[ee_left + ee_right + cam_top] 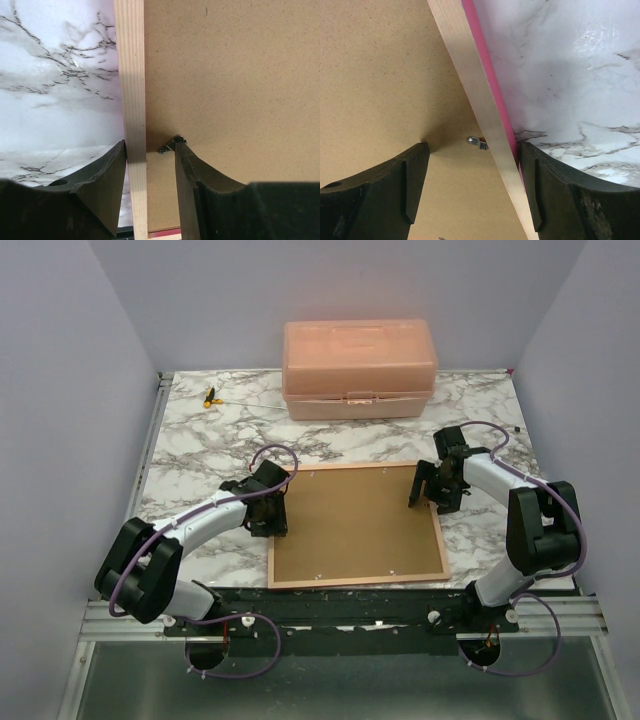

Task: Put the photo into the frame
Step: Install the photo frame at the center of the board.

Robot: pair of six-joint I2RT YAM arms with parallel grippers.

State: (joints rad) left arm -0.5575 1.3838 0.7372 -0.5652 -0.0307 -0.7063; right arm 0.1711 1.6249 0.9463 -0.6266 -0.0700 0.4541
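Observation:
The frame (356,584) lies face down on the marble table, with its light wood border around the brown backing board (350,520). The photo is hidden. My left gripper (272,512) is closed on the frame's left border (131,75). Its gripper centre (150,145) is over the board's edge, and the inner fingertip rests at a small metal clip (167,146). My right gripper (425,490) is open and straddles the right border (470,75), with a pink edge outside. Its gripper centre (472,147) is by another metal clip (477,142).
A salmon-pink lidded plastic box (358,368) stands at the back centre. A small yellow and black object (210,396) lies at the back left. Grey walls enclose the marble table (190,455) on three sides.

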